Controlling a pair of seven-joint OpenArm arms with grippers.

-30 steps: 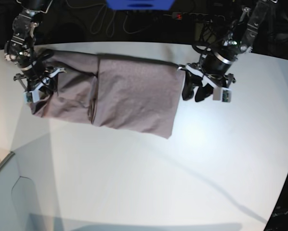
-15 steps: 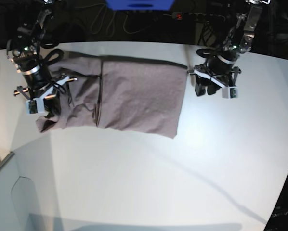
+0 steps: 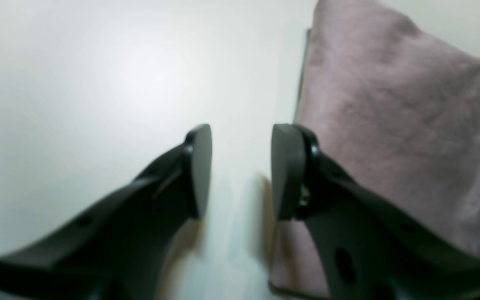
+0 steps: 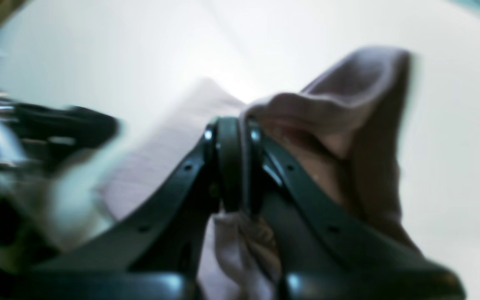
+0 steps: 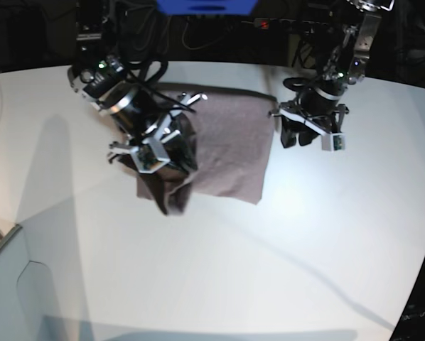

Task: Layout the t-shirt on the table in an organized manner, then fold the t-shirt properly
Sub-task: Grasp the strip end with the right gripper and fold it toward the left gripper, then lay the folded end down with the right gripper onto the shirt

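Note:
The mauve-grey t-shirt (image 5: 230,149) lies folded on the white table (image 5: 234,270) near the far edge. My right gripper (image 5: 166,153) is shut on the shirt's left end and holds it lifted over the middle of the shirt, a flap hanging below it. In the right wrist view the gripper (image 4: 233,162) pinches a fold of the shirt (image 4: 348,125). My left gripper (image 5: 298,138) is open and empty just off the shirt's right edge. In the left wrist view the gripper (image 3: 242,171) is over bare table (image 3: 98,83), with the shirt (image 3: 390,104) beside the right finger.
Dark cables, a power strip (image 5: 264,25) and a blue object (image 5: 205,6) lie behind the table's far edge. A grey panel (image 5: 13,298) stands at the lower left. The table's curved edge runs down the right side.
My right gripper has lifted the shirt's left end and carried it rightward over the middle of the shirt. My left gripper has stayed by the right edge.

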